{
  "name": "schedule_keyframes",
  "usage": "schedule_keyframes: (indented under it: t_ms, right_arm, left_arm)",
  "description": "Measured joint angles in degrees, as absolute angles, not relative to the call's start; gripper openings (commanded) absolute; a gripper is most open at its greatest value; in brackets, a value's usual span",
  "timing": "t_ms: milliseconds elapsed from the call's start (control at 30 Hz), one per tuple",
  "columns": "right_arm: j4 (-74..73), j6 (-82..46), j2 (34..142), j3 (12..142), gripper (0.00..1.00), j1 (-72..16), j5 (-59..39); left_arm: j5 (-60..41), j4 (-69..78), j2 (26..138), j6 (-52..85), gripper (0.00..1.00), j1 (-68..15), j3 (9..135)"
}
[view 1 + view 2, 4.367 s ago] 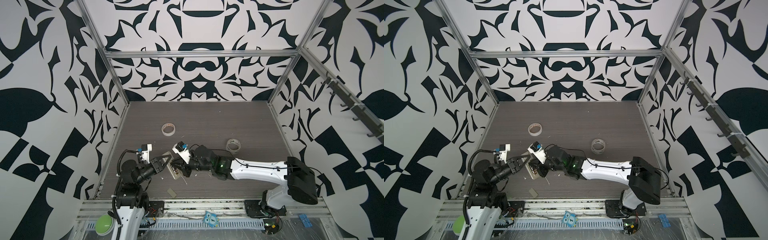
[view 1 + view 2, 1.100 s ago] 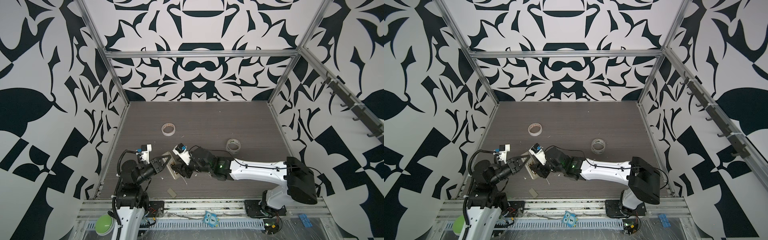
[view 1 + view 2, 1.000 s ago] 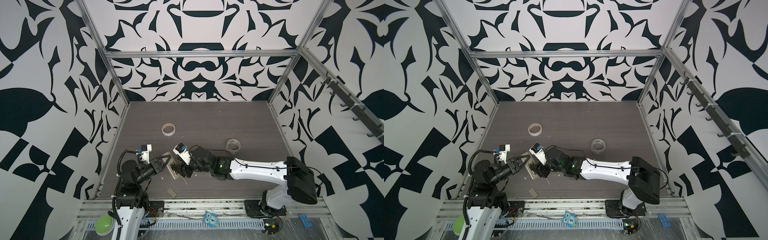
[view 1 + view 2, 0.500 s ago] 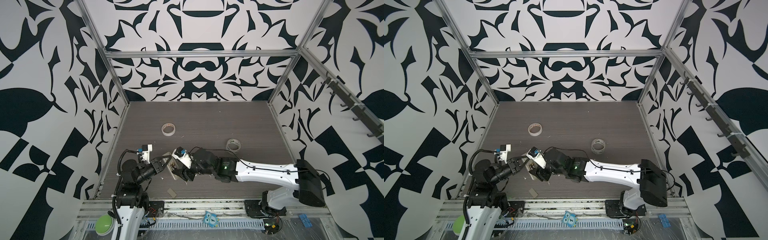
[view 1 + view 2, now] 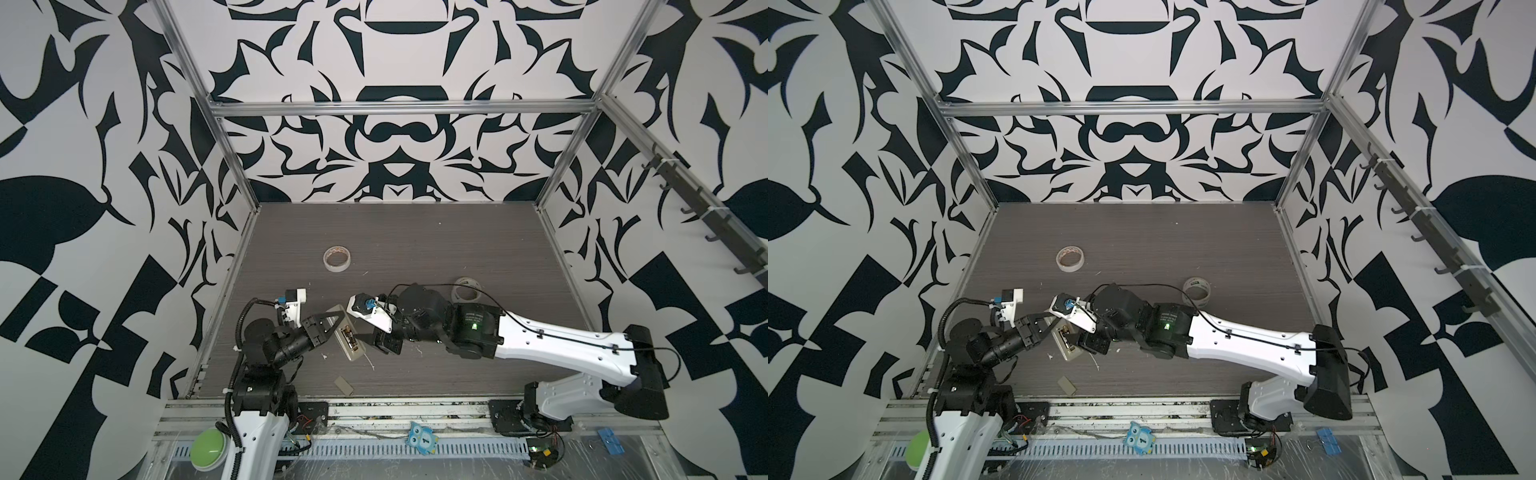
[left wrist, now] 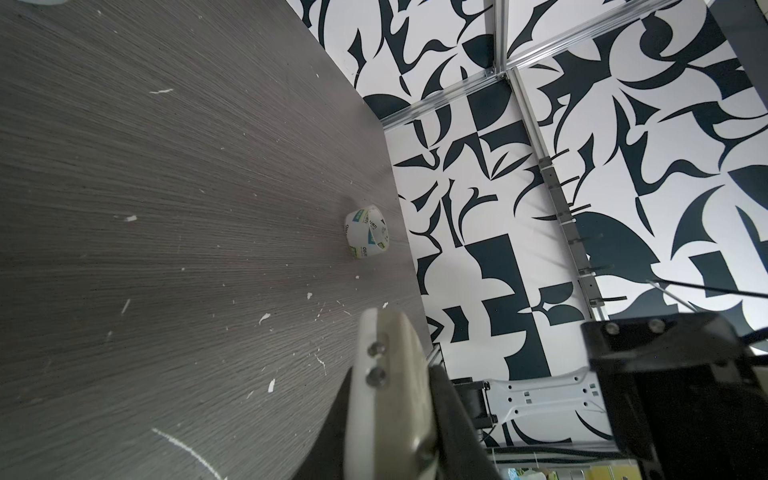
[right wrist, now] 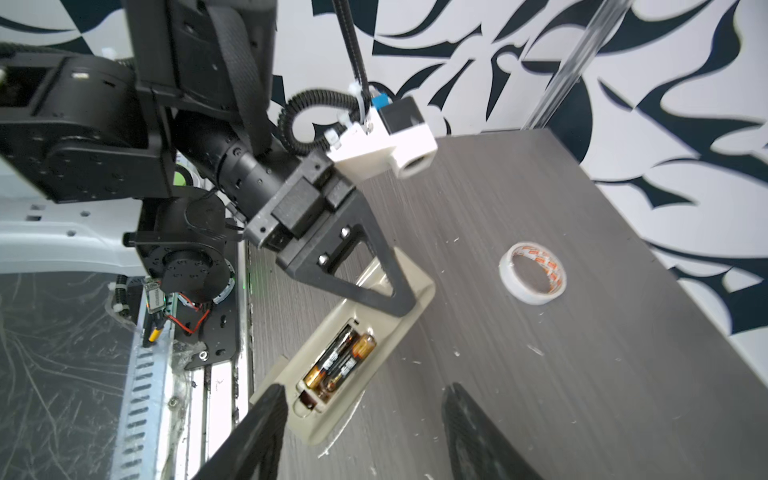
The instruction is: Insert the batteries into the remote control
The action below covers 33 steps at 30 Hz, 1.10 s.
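Two batteries (image 7: 332, 360) (image 7: 358, 354), one remote control (image 7: 285, 371), two tape rolls (image 5: 337, 258) (image 5: 467, 289), one small beige slab (image 5: 344, 385).

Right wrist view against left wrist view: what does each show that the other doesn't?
Only the right wrist view shows the batteries, side by side in the open compartment of the remote control. Only the left wrist view shows the green-printed tape roll near the table's edge. Both show the remote control clamped in the left pincer and the scrap-littered grey table.
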State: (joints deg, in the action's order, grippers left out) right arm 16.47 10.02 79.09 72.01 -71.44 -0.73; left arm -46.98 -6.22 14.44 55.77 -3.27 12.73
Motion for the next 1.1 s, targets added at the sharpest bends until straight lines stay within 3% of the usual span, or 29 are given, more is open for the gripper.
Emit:
schedule_keyframes:
  t_ms: [567, 933, 1100]
  right_arm:
    - [28.08, 27.29, 82.28, 78.85, 0.68, -71.44, 2.02]
    - [32.49, 31.55, 86.54, 82.35, 0.43, -71.44, -1.8]
    - [33.1, 31.73, 87.85, 82.76, 0.38, -71.44, -2.44]
  left_arm:
    - [-47.64, -5.28, 14.7, 56.1, 0.0, -6.24, 12.73]
    - [-47.68, -4.97, 14.96, 56.1, 0.0, -8.73, 12.73]
    - [-47.68, -4.97, 15.2, 56.1, 0.0, -9.04, 12.73]
